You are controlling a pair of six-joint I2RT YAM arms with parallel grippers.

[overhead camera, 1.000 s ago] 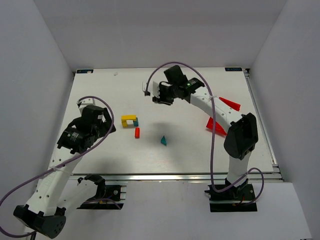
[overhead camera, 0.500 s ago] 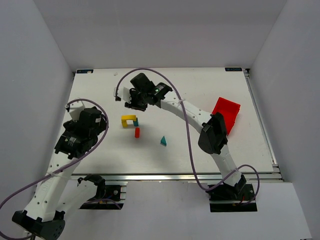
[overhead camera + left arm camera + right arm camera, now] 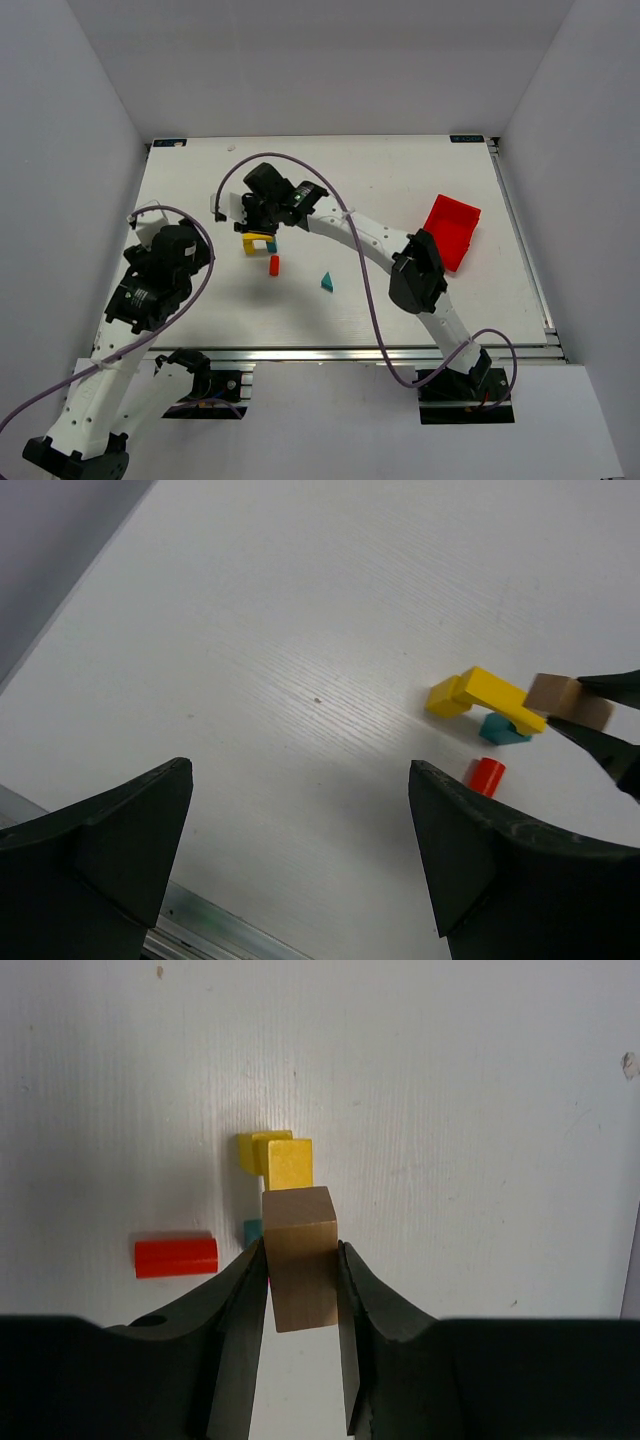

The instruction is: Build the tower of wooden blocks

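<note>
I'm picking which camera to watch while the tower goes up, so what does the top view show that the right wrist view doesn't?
Only the top view shows the red bin and the teal triangle. Only the right wrist view plainly shows the tan cube clamped in the right hand, close by the yellow arch. Both views show the yellow arch and the red block lying near it.

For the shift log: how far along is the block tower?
Done: only the yellow arch and teal cube sit together. In hand: the right jaws are shut on the tan cube, close by the arch. To do: place it, then the red block and teal triangle, both lying apart. The left jaws are open, empty.
</note>
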